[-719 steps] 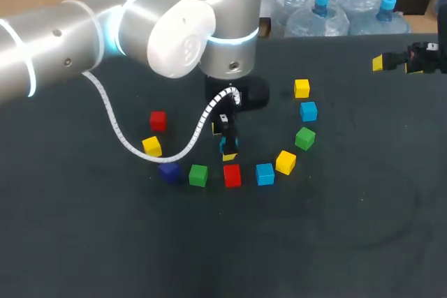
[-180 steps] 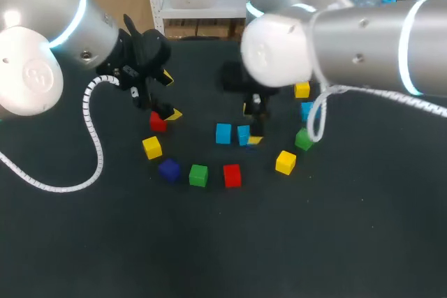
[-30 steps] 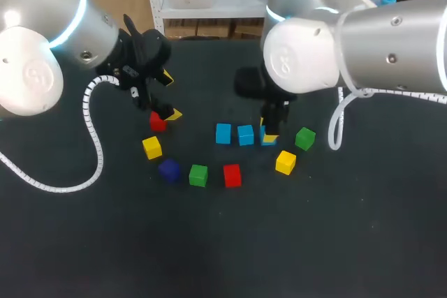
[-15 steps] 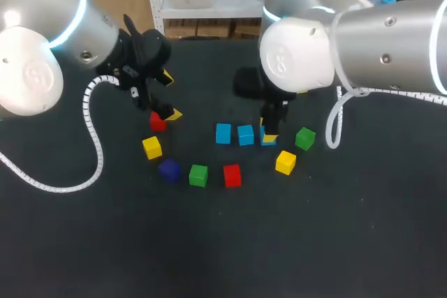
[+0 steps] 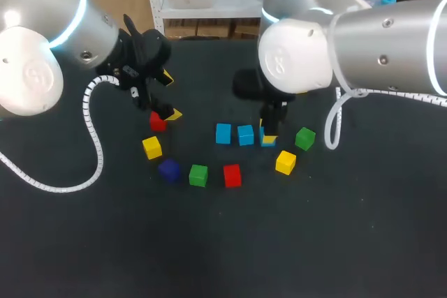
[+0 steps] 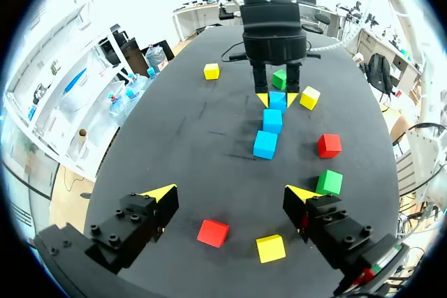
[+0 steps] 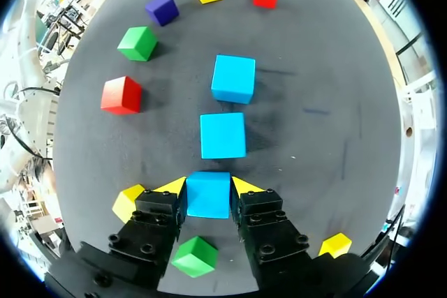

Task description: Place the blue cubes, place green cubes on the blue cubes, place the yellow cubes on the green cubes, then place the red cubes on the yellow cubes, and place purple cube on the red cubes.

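The bench (image 5: 363, 242) is dark grey. There are three blue cubes (image 5: 245, 135), two green cubes (image 5: 198, 174), two red cubes (image 5: 232, 175), yellow cubes (image 5: 151, 146) and one purple cube (image 5: 168, 169). The left tool (image 6: 230, 191) and right tool (image 7: 209, 186) are black with yellow tips.

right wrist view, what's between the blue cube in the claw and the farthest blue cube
A third blue cube sits mid-row, clear in the right wrist view.
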Robot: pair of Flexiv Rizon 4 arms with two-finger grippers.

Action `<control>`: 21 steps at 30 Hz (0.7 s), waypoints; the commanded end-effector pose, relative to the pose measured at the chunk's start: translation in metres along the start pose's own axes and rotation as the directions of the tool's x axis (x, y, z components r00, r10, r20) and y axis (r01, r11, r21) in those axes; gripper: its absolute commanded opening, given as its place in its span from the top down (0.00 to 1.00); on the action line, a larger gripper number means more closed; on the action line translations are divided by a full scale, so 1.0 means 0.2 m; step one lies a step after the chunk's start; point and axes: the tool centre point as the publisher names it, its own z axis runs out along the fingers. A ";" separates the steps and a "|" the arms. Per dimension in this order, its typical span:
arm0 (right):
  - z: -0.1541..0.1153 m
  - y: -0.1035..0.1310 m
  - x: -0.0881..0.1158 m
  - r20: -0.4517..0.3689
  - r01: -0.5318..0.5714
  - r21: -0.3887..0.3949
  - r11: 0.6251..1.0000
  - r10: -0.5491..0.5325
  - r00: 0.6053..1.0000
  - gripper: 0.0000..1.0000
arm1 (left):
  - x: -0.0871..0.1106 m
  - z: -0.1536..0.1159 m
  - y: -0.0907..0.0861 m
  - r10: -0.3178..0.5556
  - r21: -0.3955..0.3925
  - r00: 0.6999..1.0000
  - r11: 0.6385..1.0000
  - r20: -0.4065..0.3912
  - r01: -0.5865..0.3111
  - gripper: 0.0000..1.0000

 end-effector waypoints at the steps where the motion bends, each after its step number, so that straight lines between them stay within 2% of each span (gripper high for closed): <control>1: -0.01 -0.01 -0.01 -0.002 0.002 0.000 1.000 -0.002 1.000 1.00 | 0.01 0.00 0.00 0.004 0.001 1.000 1.000 0.007 -0.004 0.00; 11: 0.00 -0.03 -0.01 -0.002 0.005 -0.002 1.000 -0.005 1.000 1.00 | 0.01 0.00 0.00 0.004 0.001 1.000 1.000 0.007 -0.004 0.00; 12: 0.00 -0.03 -0.01 -0.002 0.004 -0.003 1.000 -0.004 1.000 0.98 | 0.01 0.00 0.00 0.004 0.001 1.000 1.000 0.007 -0.004 0.00; 15: 0.01 -0.03 -0.01 -0.001 0.001 -0.006 1.000 -0.001 1.000 0.86 | 0.01 0.00 0.00 0.004 0.001 1.000 1.000 0.007 -0.004 0.00; 16: 0.01 -0.03 -0.01 0.002 -0.003 -0.007 1.000 0.003 1.000 0.73 | 0.01 0.00 0.00 0.004 0.001 1.000 1.000 0.007 -0.004 0.00; 17: 0.01 -0.02 -0.01 0.004 -0.003 -0.006 1.000 0.003 1.000 0.55 | 0.01 0.00 0.00 0.004 0.001 1.000 1.000 0.007 -0.004 0.00; 18: 0.01 -0.02 -0.01 0.008 -0.006 -0.004 1.000 0.006 1.000 0.00 | 0.01 0.00 0.00 0.004 0.001 1.000 1.000 0.007 -0.004 0.00; 21: 0.00 -0.02 0.00 0.018 -0.007 0.002 1.000 0.007 1.000 0.00 | 0.01 0.00 0.00 0.004 0.001 1.000 1.000 0.007 -0.004 0.00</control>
